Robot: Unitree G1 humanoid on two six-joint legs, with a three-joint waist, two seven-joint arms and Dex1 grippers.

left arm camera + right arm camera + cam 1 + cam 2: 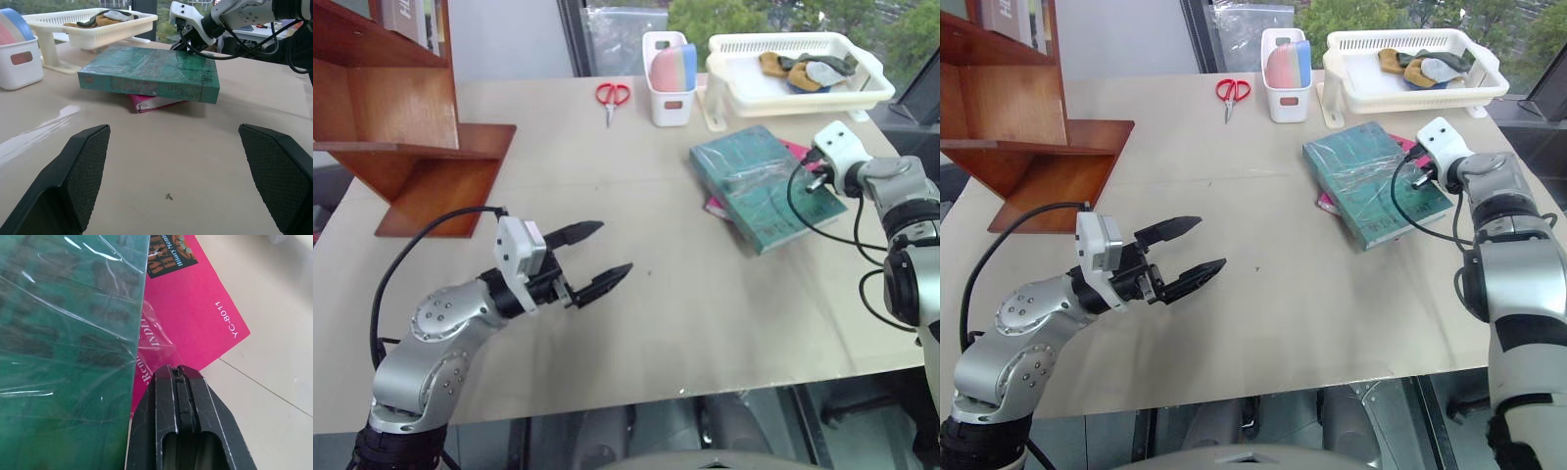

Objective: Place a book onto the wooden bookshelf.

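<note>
a: where is the teal-green book (pixel 763 186) right now?

b: flat on the beige table (pixel 636 343), well apart from the wooden bookshelf (pixel 406 147) that stands at the table's far left corner. it lies on top of a thinner pink book (pixel 190 298), whose edges poke out from under it on two sides.

a: what sits near the book?

b: just behind it is a white basket tray (pixel 798 69) with some gloves or cloths in it. beside the tray, toward the bookshelf, is a small white bin (pixel 670 83) with pink and blue items standing inside, and beyond that a pair of red-handled scissors (pixel 613 96) lies on the table.

a: and the right gripper (pixel 179 374)?

b: its two black fingers are pressed together with nothing between them. from the head views it sits at the book's right edge. in the right wrist view the tips are over the pink cover, just beside the teal book's edge. whether they touch either book, i cannot tell.

a: the left gripper (pixel 590 257)?

b: spread wide and holding nothing, above bare table, nearer the bookshelf side and well short of the book. it points across the table toward the book; in its own wrist view the book's spine faces it between the two fingers (pixel 73 181).
</note>
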